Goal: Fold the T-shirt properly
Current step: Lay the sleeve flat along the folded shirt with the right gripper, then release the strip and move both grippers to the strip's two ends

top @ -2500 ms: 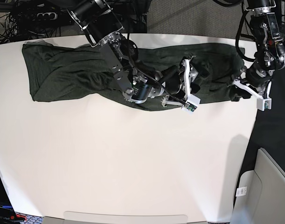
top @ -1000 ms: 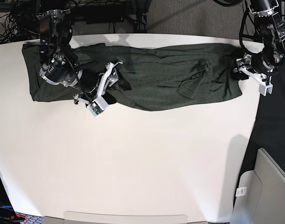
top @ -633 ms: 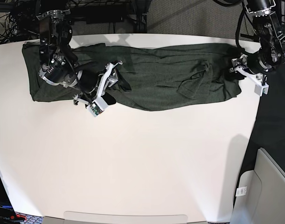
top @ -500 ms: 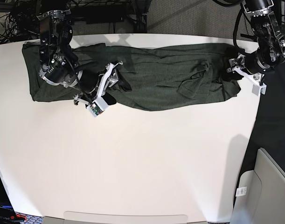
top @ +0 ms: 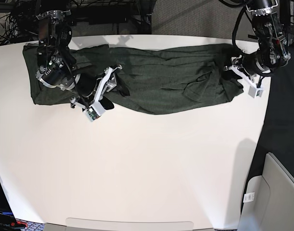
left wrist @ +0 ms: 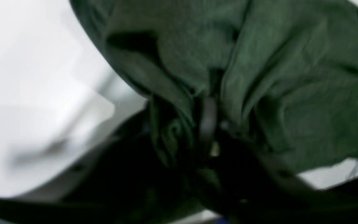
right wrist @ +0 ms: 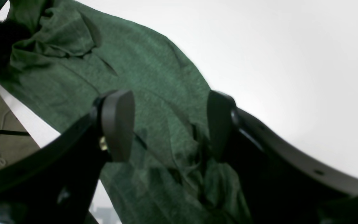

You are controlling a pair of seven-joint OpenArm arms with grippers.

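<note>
The dark green T-shirt (top: 161, 82) lies stretched along the far edge of the white table, rumpled near its right end. My left gripper (top: 235, 73) is at that right end. In the blurred left wrist view, folds of the T-shirt (left wrist: 275, 77) bunch in between the jaws of the left gripper (left wrist: 210, 124), which is closing on the cloth. My right gripper (top: 108, 89) hovers over the left half of the shirt. In the right wrist view the right gripper (right wrist: 169, 124) is open, and the T-shirt (right wrist: 135, 77) lies between and under its two black fingers (right wrist: 118, 124).
The white table (top: 147, 168) reaches toward the camera below the shirt. Cables and dark equipment (top: 113, 14) crowd the floor behind the far edge. A grey bin (top: 276, 192) stands off the table's right side, past a dark strip of floor.
My left gripper has moved left onto the shirt's right end and is closing on it. The right arm has shifted well to the left, still open.
</note>
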